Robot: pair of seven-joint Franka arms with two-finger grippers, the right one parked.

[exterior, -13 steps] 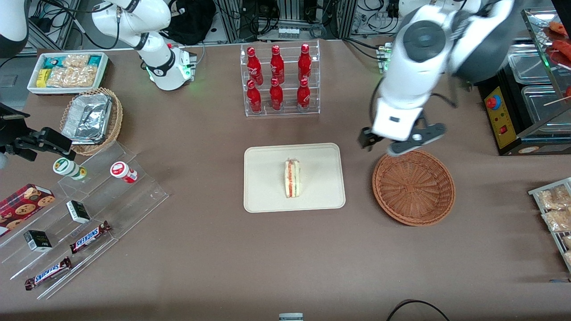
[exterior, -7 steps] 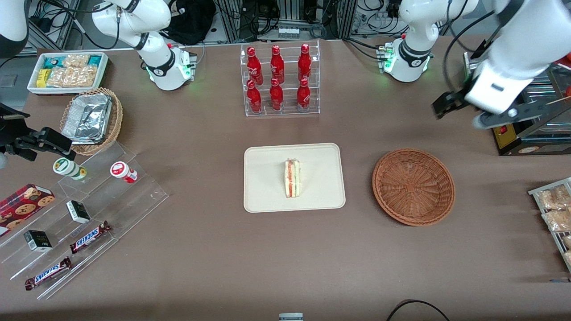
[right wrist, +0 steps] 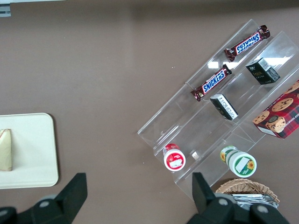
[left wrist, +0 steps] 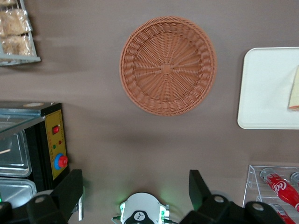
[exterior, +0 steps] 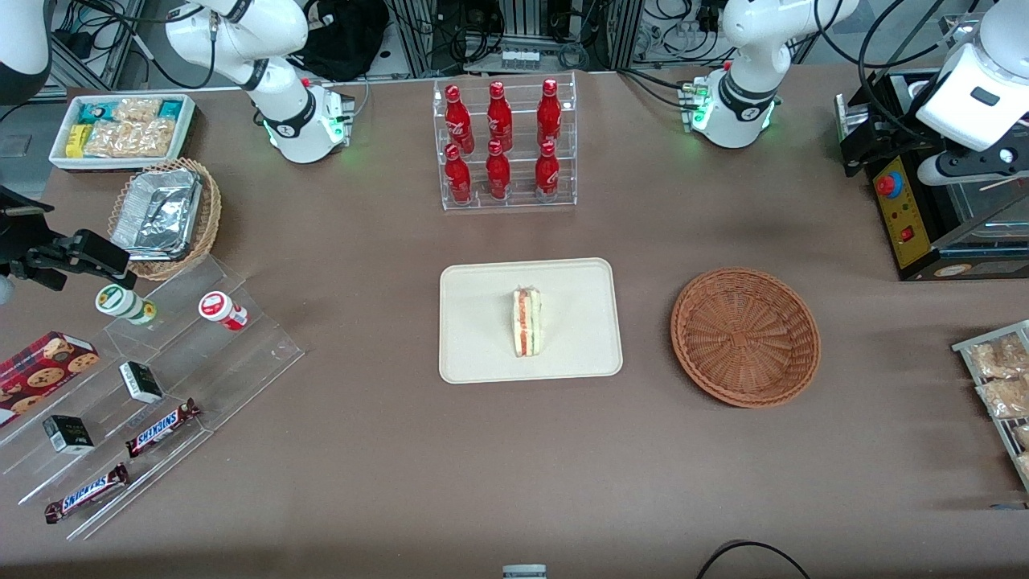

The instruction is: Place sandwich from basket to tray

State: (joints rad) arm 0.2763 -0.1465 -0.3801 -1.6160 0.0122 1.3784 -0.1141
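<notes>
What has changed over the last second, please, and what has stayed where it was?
The gripper rose from high above the table and swung away toward the working arm's end of the table; it now hangs over the black box there, jaws open and empty. Nothing was gripped or released. The sandwich stayed on the tray, and the basket stayed empty.

Brown table (exterior: 386, 450) carries tray (exterior: 482, 354), basket (exterior: 745, 336), bottle rack (exterior: 505, 145).
</notes>
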